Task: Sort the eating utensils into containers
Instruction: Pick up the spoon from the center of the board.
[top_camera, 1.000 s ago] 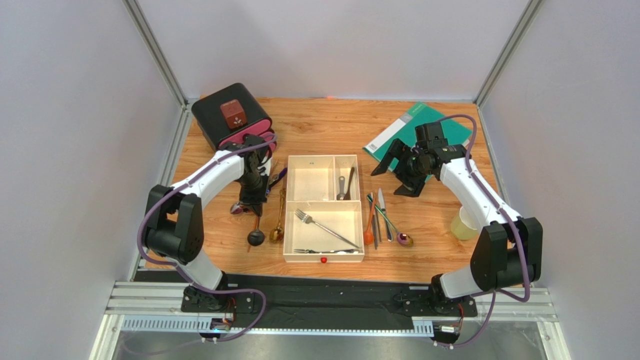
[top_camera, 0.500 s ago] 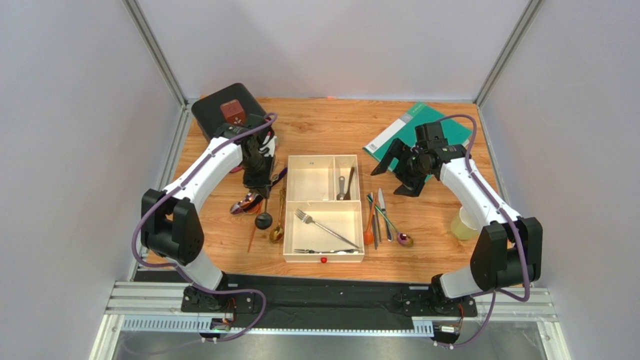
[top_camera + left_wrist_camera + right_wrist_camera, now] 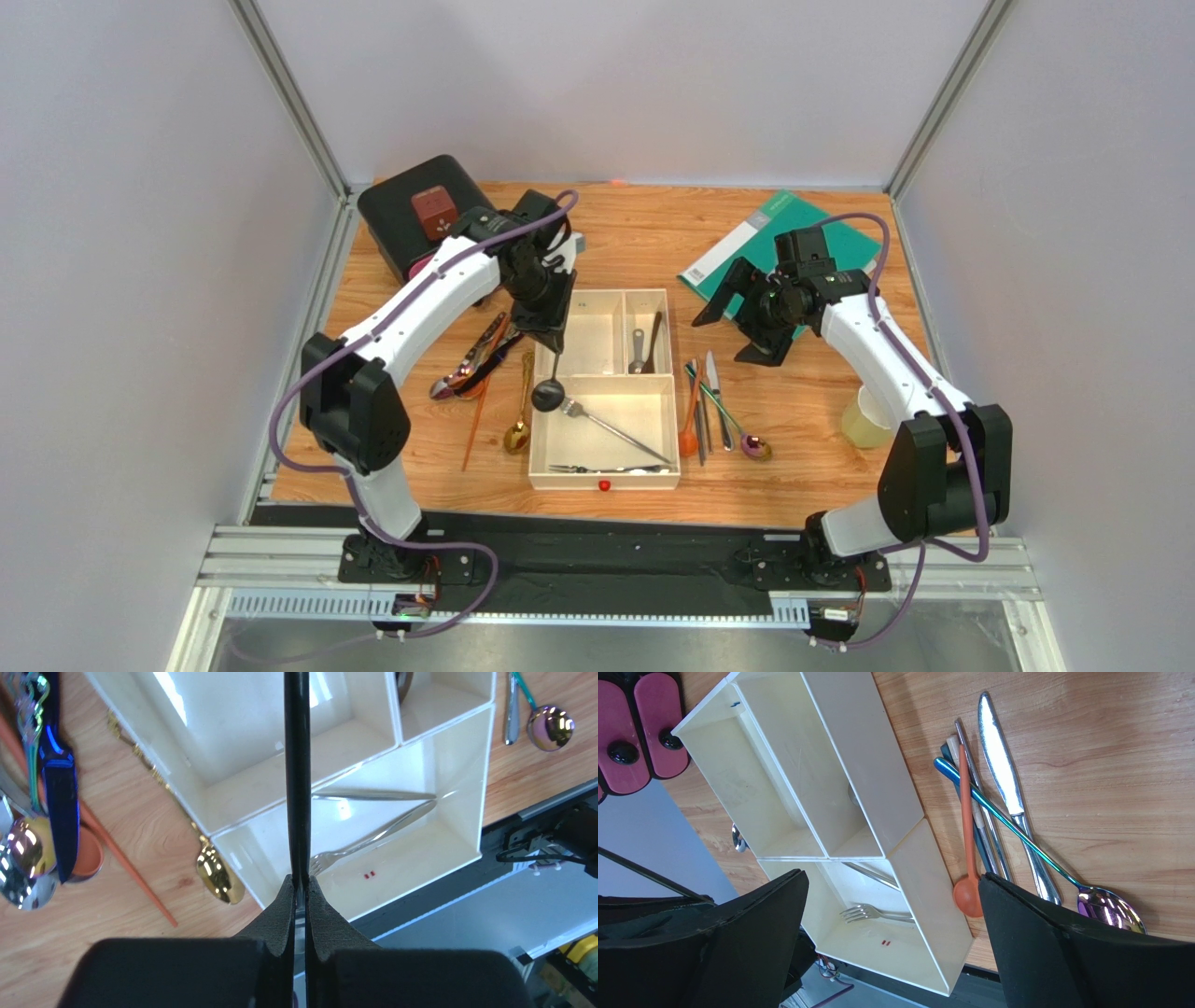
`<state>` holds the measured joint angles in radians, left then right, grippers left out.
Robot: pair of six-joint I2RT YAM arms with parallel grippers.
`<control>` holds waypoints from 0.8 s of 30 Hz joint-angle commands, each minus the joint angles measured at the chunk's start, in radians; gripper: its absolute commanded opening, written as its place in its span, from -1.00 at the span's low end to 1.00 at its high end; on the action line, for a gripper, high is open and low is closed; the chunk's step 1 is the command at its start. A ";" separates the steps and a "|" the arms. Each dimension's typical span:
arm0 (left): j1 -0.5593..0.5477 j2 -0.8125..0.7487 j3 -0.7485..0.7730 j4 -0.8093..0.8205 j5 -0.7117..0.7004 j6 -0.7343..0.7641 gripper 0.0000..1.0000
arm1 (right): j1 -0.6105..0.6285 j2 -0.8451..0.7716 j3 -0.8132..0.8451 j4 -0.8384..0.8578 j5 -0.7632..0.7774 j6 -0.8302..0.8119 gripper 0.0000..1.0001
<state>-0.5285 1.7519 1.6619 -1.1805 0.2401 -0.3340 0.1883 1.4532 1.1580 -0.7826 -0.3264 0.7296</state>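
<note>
- Left wrist view: the left gripper (image 3: 300, 906) is pinched tight on the thin handle of a black spoon (image 3: 297, 777), which runs straight out from the fingertips.
- From above, the spoon's bowl end sits just over the left wall of the tray (image 3: 638, 483), about where the far-left small compartment meets the large near one.
- The large near compartment holds a silver fork (image 3: 603, 420) and another silver piece along its near wall. The far-right small one holds a silver spoon (image 3: 638, 347), and the far-left one shows nothing inside.
- Spoons seem to belong far right, so the bowl probably has to cross the divider.
- It would be best to carry the spoon slowly, since a long piece gripped high on its handle may swing. Lower it until the bowl is inside the walls, line the handle up with the compartment's length, and only then let go.
- A gold spoon (image 3: 519, 420) lies just left of the tray, and an orange spoon (image 3: 689, 437) and a silver knife (image 3: 713, 378) lie just to its right.
- The right gripper (image 3: 744, 325) hovers at the far right, spread wide and holding nothing, well apart from that path.
</note>
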 commanded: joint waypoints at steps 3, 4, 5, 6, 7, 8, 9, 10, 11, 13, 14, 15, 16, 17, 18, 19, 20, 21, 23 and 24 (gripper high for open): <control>-0.033 0.125 0.151 -0.001 0.064 -0.011 -1.00 | -0.003 -0.004 -0.003 0.034 -0.016 0.011 1.00; -0.036 0.139 0.177 0.002 0.076 -0.010 -1.00 | -0.001 -0.002 -0.006 0.036 -0.016 0.010 1.00; -0.039 0.167 0.188 0.004 0.082 -0.010 -1.00 | -0.003 -0.004 -0.007 0.034 -0.016 0.010 1.00; -0.047 0.179 0.199 0.005 0.085 -0.008 -1.00 | -0.003 -0.005 -0.011 0.036 -0.016 0.010 1.00; -0.050 0.190 0.223 0.005 0.090 -0.007 -1.00 | -0.003 -0.007 -0.012 0.036 -0.014 0.010 1.00; -0.054 0.213 0.234 0.005 0.091 -0.007 -1.00 | -0.003 -0.010 -0.015 0.036 -0.013 0.011 1.00; -0.062 0.224 0.246 0.007 0.094 -0.005 -1.00 | -0.003 -0.010 -0.017 0.034 -0.010 0.008 1.00; -0.065 0.233 0.265 0.010 0.106 -0.005 -1.00 | -0.003 -0.013 -0.018 0.034 -0.010 0.008 1.00; -0.068 0.254 0.275 0.012 0.113 -0.011 -1.00 | -0.004 -0.011 -0.018 0.034 -0.010 0.008 1.00; -0.077 0.276 0.305 0.016 0.132 -0.011 -1.00 | -0.006 -0.007 -0.020 0.036 -0.010 0.008 1.00; -0.083 0.296 0.317 0.015 0.134 -0.013 -1.00 | -0.007 -0.005 -0.020 0.036 -0.010 0.005 1.00; -0.090 0.305 0.338 0.015 0.139 -0.014 -1.00 | -0.009 -0.005 -0.020 0.036 -0.010 0.007 1.00; -0.094 0.313 0.349 0.016 0.145 -0.013 -1.00 | -0.007 -0.004 -0.020 0.036 -0.010 0.007 1.00; -0.099 0.330 0.360 0.016 0.152 -0.013 -1.00 | -0.009 -0.002 -0.020 0.036 -0.010 0.007 1.00; -0.100 0.337 0.374 0.018 0.160 -0.014 -1.00 | -0.007 -0.002 -0.020 0.034 -0.010 0.007 1.00; -0.102 0.353 0.381 0.022 0.163 -0.017 -1.00 | -0.009 0.001 -0.018 0.036 -0.011 0.008 1.00; -0.105 0.362 0.386 0.024 0.166 -0.017 -1.00 | -0.009 0.001 -0.018 0.036 -0.011 0.008 1.00; -0.103 0.371 0.404 0.028 0.171 -0.020 -1.00 | -0.009 0.003 -0.018 0.034 -0.011 0.010 1.00; -0.105 0.400 0.436 0.033 0.176 -0.019 -1.00 | -0.009 0.003 -0.018 0.034 -0.014 0.010 1.00; -0.105 0.423 0.452 0.033 0.179 -0.017 -1.00 | -0.009 0.003 -0.018 0.032 -0.016 0.011 1.00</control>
<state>-0.6289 2.1296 2.0331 -1.1641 0.3794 -0.3382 0.1864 1.4532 1.1374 -0.7670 -0.3275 0.7303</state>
